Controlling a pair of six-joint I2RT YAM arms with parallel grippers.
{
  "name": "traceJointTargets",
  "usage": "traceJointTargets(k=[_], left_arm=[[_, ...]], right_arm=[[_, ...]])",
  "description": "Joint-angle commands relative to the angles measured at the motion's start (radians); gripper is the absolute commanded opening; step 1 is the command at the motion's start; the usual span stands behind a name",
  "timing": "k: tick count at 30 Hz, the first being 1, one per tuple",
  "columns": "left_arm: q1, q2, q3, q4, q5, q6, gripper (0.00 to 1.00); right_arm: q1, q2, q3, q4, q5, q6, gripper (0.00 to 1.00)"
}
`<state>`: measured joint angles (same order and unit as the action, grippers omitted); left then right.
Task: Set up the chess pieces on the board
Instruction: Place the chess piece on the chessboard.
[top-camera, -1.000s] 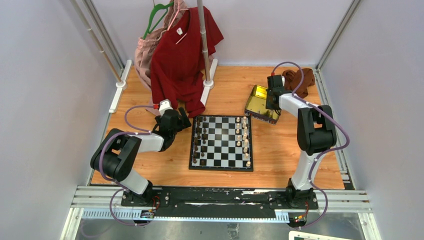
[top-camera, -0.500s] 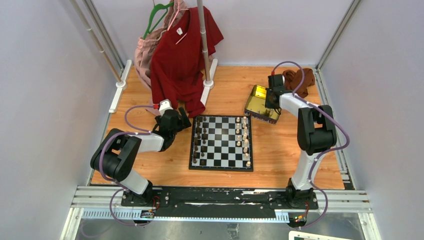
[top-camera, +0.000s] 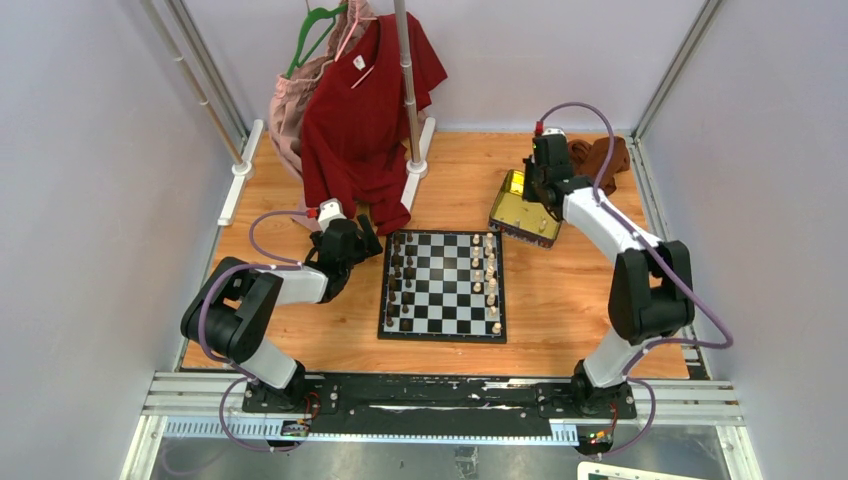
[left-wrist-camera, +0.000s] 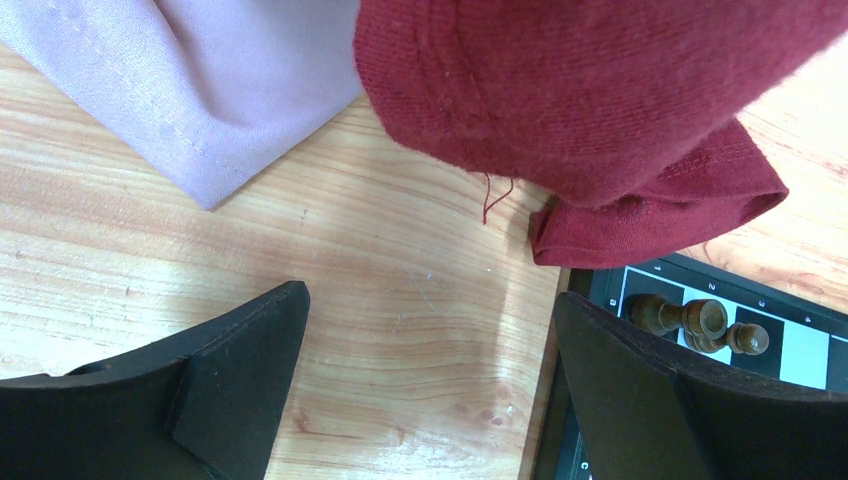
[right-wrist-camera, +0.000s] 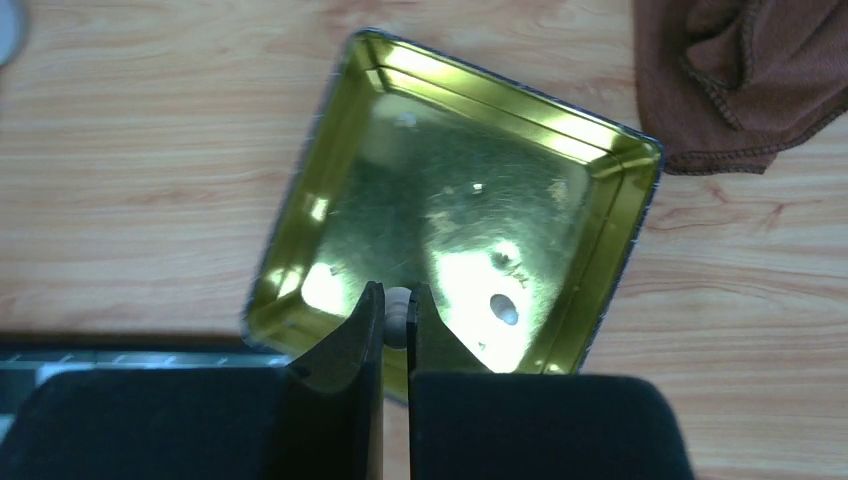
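Cream chess piece (right-wrist-camera: 397, 320), one, between two fingers (right-wrist-camera: 347, 350)

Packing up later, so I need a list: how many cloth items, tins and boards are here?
Cloth items: 3 (red shirt, pink garment, brown cloth)
Gold tin: 1
Chessboard: 1
Total: 5

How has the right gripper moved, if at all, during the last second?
Yes. In the top view the right gripper moved up the picture, from the right side of the gold tin toward its far edge.
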<state>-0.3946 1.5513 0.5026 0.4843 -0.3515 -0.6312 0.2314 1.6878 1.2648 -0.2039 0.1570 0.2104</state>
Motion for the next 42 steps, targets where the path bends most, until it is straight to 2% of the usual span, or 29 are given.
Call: traceJointTargets(k=[1, 11, 19, 29, 42], left_arm=[[0.008, 0.001, -0.023, -0.035, -0.003, 0.000, 1.00], [0.008, 0.001, -0.022, -0.035, -0.004, -0.003, 1.00], [0.008, 0.002, -0.021, -0.035, -0.003, -0.002, 1.00], [0.008, 0.004, -0.019, -0.035, -0.003, 0.001, 1.00], [0.008, 0.004, -0.020, -0.035, -0.004, -0.001, 1.00]], right_arm=[[0.119, -0.125, -0.042, -0.059, 0.005, -0.027, 0.00], [0.453, -0.351, -0.231, -0.134, 0.101, -0.020, 0.00], [0.628, -0.456, -0.346, -0.189, 0.148, 0.041, 0.00], [0.747, -0.437, -0.416, -0.191, 0.180, 0.112, 0.00], [0.766, -0.370, -0.486, -0.111, 0.210, 0.136, 0.00]])
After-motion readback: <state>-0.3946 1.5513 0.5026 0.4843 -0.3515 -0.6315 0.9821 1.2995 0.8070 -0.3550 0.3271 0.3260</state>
